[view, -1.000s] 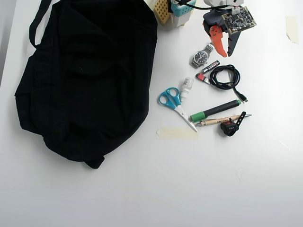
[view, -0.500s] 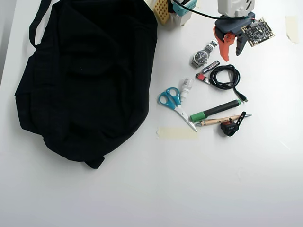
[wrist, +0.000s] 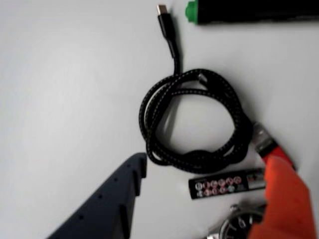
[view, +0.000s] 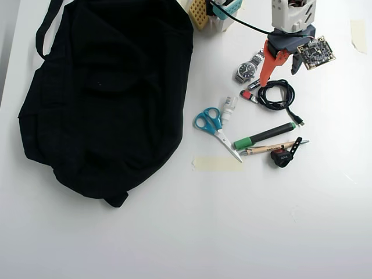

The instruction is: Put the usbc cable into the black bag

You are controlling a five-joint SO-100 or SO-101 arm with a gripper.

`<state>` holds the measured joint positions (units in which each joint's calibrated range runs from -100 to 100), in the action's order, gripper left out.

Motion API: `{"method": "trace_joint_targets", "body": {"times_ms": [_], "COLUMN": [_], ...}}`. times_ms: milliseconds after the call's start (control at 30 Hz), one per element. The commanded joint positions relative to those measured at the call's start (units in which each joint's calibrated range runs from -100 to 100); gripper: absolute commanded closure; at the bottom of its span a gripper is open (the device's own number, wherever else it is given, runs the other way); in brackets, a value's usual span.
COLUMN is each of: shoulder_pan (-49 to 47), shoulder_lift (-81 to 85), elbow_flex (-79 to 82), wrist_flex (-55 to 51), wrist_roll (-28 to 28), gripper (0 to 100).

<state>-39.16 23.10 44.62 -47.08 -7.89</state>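
The usbc cable [wrist: 194, 119] is a black braided cord wound in a small loop on the white table, with its plug [wrist: 162, 10] pointing away. In the overhead view the cable [view: 278, 95] lies at the upper right. My gripper [wrist: 207, 164] is open, with the dark blue finger [wrist: 114, 199] and the orange finger [wrist: 286, 199] on either side of the loop's near edge, holding nothing. In the overhead view the gripper [view: 279, 75] hovers just behind the cable. The black bag [view: 110, 93] lies far to the left, large and soft, with its strap at the top left.
A battery [wrist: 227, 183] and a wristwatch [view: 246, 70] lie close to the orange finger. A black-and-green marker [view: 264, 135], a wooden pen [view: 273, 147], a small black gadget [view: 283, 156], blue scissors [view: 212, 125] and a strip of tape [view: 218, 163] lie in front of the cable.
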Motion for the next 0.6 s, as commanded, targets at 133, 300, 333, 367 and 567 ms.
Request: {"method": "trace_joint_targets", "body": {"times_ms": [133,300,333,367,567], "shoulder_pan": [-0.41,0.04,0.19,0.19,0.71], "shoulder_lift": [-1.36,-1.36,-1.36,-1.28,-1.36], "elbow_flex": [1.83,5.15,5.42,5.51,5.78], "wrist_flex": [7.29,10.91,11.68,12.28,13.83], "wrist_roll": [0.23,0.23,0.23,0.23,-0.24], "gripper": [69,69,69,69,69]}}
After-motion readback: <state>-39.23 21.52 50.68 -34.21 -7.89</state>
